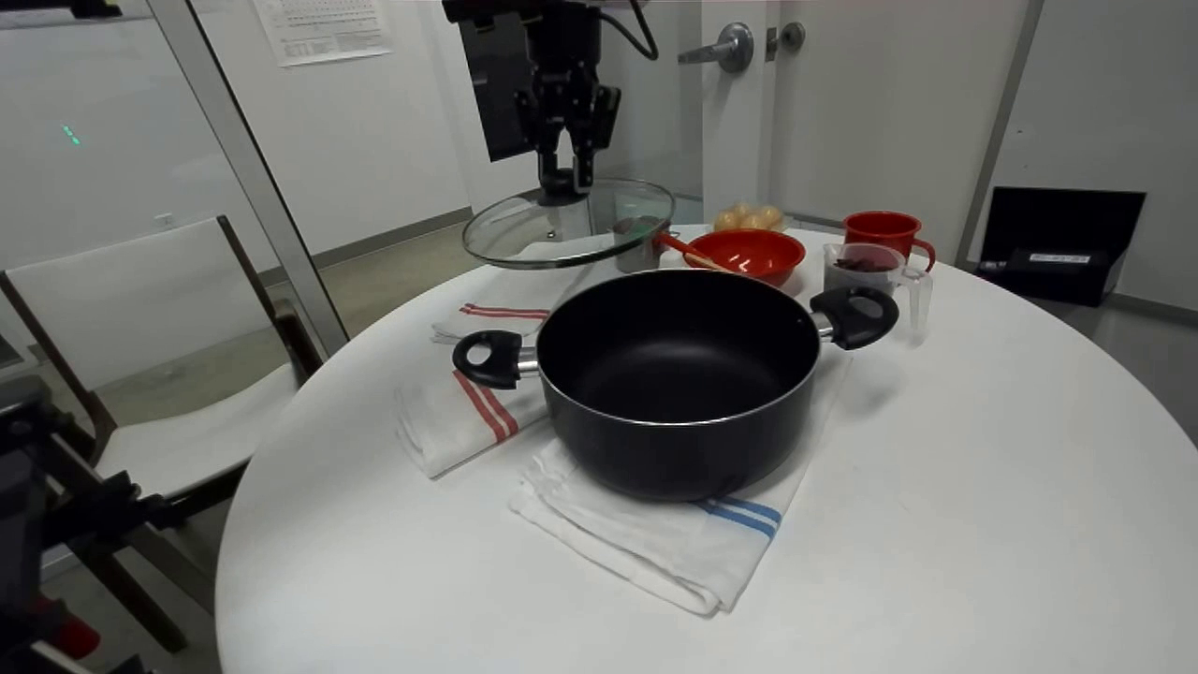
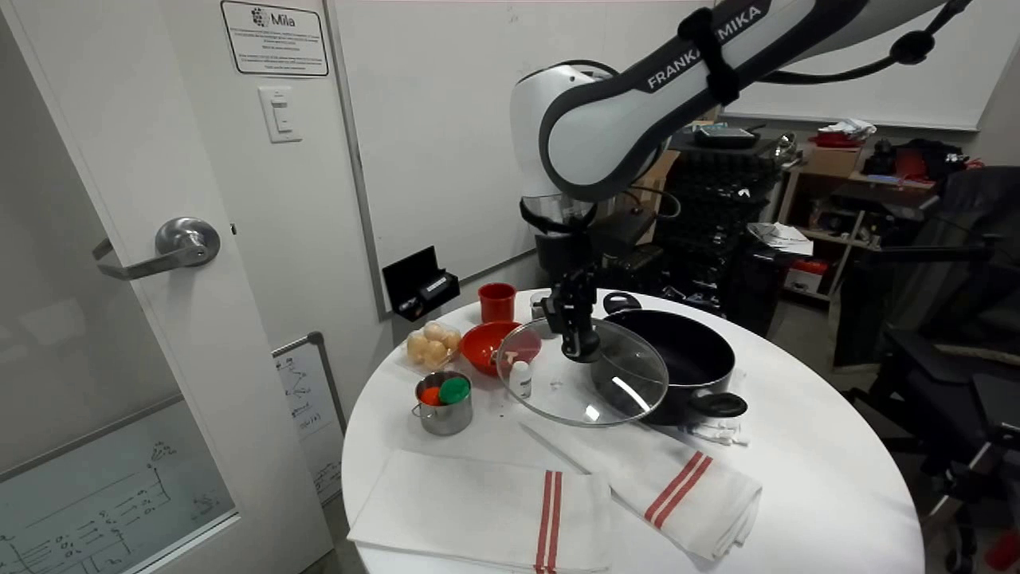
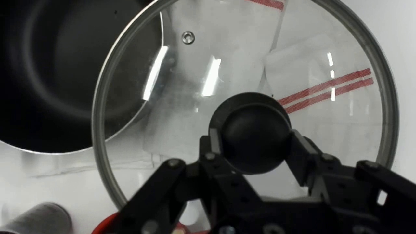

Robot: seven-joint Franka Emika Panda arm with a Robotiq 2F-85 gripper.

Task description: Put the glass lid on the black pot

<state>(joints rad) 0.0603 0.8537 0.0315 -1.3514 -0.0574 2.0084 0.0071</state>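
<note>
My gripper (image 3: 254, 141) is shut on the black knob of the glass lid (image 3: 221, 65). In both exterior views the gripper (image 1: 566, 176) (image 2: 577, 335) holds the lid (image 1: 599, 229) (image 2: 570, 391) in the air, slightly tilted. The black pot (image 1: 679, 454) stands uncovered on a folded towel, with its two side handles showing. It also shows in an exterior view (image 2: 685, 351), partly behind the lid. In the wrist view the pot (image 3: 65, 81) lies at the upper left, and the lid's left part overlaps its rim from the camera's line of sight.
A red bowl (image 2: 486, 344), red mug (image 2: 497, 303), clear measuring cup (image 1: 866, 267), egg-like objects (image 2: 433, 347) and a metal cup (image 2: 444, 413) stand near the lid. A small white bottle (image 2: 520, 380) shows through the glass. Red-striped towels (image 2: 478, 502) lie on the round table (image 1: 983, 524).
</note>
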